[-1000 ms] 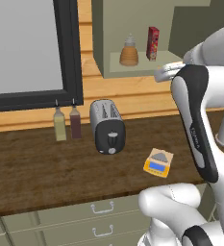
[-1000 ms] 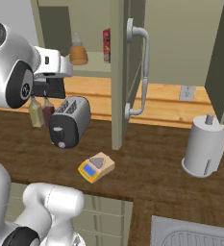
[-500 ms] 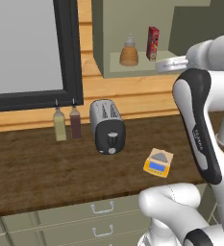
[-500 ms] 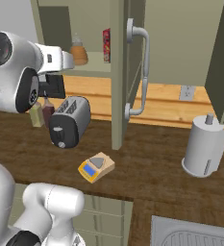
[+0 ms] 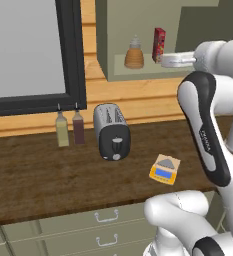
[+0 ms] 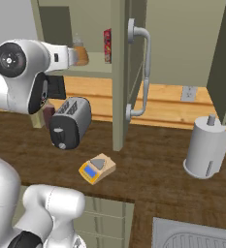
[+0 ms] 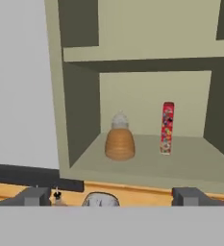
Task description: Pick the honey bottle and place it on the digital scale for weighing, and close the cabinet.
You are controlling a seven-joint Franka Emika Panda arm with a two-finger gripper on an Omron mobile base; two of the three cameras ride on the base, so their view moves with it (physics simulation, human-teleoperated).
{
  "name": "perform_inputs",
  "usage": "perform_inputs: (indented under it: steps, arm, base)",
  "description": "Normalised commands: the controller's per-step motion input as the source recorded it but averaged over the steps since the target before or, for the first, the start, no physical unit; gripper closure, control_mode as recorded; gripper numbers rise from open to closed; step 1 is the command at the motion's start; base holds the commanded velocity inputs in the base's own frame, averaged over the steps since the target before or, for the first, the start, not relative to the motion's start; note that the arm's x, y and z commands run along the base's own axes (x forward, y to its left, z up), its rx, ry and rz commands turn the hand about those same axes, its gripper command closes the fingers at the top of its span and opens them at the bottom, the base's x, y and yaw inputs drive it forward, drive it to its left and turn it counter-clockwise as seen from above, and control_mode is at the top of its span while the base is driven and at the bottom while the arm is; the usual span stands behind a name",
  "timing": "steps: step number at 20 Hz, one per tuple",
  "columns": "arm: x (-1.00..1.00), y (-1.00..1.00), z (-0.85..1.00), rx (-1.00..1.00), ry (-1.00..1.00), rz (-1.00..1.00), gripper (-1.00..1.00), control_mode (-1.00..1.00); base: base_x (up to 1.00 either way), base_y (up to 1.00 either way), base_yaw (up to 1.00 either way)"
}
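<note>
The gripper [image 7: 111, 196] is held level before the open cabinet [image 7: 80, 57], its fingers [image 7: 36, 196] spread wide with nothing between them. The honey bottle [image 7: 119, 139] is seen straight ahead on the lower shelf, upright – the red box [image 7: 167, 128] stands near it, apart. Below, the scale [image 5: 165, 169] is found on the counter [image 5: 43, 180] beside the toaster [image 5: 112, 131], and two slim bottles [image 5: 69, 129] are set against the wall – the cabinet door [image 6: 120, 72] is swung out

The cabinet's bottom shelf [image 7: 147, 166] carries the honey bottle [image 7: 119, 138], with a tall red box [image 7: 167, 128] upright to its right. Below, the dark wooden counter [image 5: 48, 175] holds a toaster [image 5: 112, 131]; two slim bottles [image 5: 70, 127] stand left of it (side by side), the digital scale [image 5: 165, 169] lies to its right, nearer the counter's front edge.
</note>
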Motion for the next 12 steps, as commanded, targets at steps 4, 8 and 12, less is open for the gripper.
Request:
perform_inputs:
  steps: [4,8,12]
  arm:
    - [0.33,0.05,0.00,0.00,-0.07,0.00,-1.00,-1.00]
    - [0.38,0.00,0.00,0.00,0.00,0.00,-1.00,-1.00]
    - [0.37,0.00,0.00,0.00,0.00,0.00,-1.00,-1.00]
  base:
    - [0.00,0.00,0.00]
    - [0.00,0.00,0.00]
    - [0.00,0.00,0.00]
